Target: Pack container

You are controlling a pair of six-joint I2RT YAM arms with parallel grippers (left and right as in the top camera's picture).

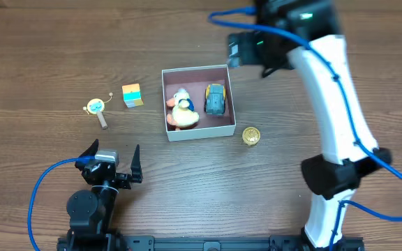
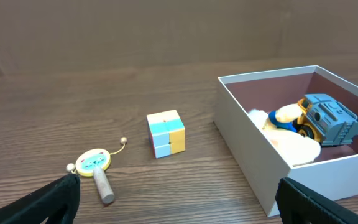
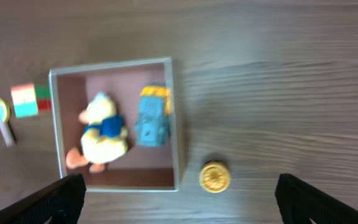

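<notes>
Now the container sits mid-table with a plush duck and a toy truck inside. The right gripper hovers above it and the left gripper hangs nearer the table edge, both with jaws apart. My advice is to grip the colour cube, gold token or rattle drum squarely and clear the wall.

Arms, two. First, the left arm: dark, folded compactly at the near edge of the overhead view. Its left gripper: low, pointing forward, black fingers spread wide, empty. Second, the right arm: long white link with black joints, stretched far forward from its base. Its right gripper: held high, facing straight down, fingers wide apart, empty.
</notes>
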